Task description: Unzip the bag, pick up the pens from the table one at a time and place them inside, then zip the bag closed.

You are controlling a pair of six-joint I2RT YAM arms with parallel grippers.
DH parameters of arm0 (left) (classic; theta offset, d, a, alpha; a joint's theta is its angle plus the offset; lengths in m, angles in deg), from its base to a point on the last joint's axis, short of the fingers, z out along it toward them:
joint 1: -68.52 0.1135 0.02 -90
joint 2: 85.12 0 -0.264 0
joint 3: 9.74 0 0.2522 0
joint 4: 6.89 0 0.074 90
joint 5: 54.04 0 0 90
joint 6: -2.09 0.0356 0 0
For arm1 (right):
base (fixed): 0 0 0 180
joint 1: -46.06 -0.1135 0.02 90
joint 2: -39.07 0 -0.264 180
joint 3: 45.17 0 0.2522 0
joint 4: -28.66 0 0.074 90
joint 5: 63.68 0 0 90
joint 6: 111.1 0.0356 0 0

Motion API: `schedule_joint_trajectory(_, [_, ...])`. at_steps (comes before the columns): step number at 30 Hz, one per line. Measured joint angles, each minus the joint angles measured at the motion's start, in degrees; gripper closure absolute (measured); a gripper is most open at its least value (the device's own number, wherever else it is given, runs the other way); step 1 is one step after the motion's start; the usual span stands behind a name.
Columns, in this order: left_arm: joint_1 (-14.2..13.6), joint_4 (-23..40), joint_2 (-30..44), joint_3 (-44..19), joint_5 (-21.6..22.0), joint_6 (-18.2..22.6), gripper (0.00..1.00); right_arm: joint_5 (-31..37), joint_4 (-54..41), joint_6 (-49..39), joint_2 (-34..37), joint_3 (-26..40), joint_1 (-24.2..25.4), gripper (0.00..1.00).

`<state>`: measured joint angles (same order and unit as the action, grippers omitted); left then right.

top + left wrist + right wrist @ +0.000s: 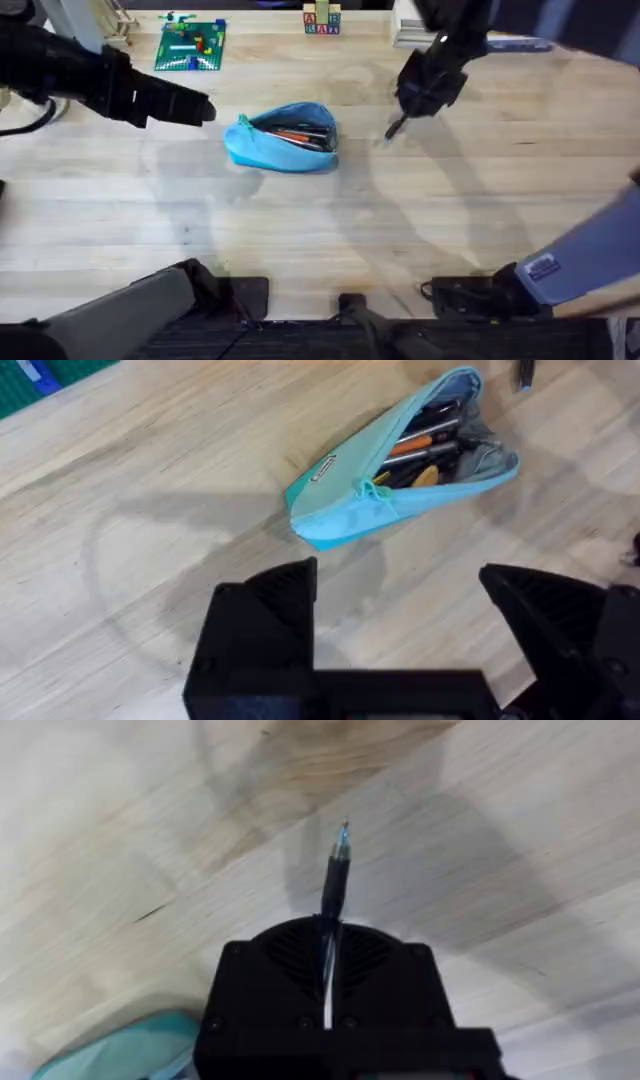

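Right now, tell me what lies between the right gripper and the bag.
Nothing: in the overhead view, bare table separates the right gripper, shut on a dark pen, from the open bag.

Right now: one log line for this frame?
bag: unzipped, pens inside | right end effector: shut on dark pen, above table | left end effector: open, empty
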<state>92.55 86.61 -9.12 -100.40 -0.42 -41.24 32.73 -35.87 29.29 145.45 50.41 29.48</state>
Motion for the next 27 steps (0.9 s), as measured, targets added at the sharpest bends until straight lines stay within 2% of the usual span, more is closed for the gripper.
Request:
schedule_joint_trajectory(6, [0.0, 0.0, 0.0, 0.0, 0.0, 0.0, 0.006, 0.22, 0.16, -6.18, -9.63, 0.0, -0.01, 0.968])
schedule_joint_trajectory(13, [0.0, 0.0, 0.0, 0.0, 0.0, 0.0, 0.005, 0.26, 0.52, -17.6, -15.81, 0.0, -1.73, 0.968])
schedule_joint_trajectory(18, [0.0, -0.02, 0.0, 0.0, 0.0, 0.0, 0.005, 0.42, 3.48, -27.16, -19.74, 0.0, -5.64, 0.968])
schedule_joint_trajectory(27, [0.0, 0.0, 0.0, 0.0, 0.0, 0.0, 0.005, 0.42, 9.68, -46.36, -24.05, 0.0, -15.95, 0.968])
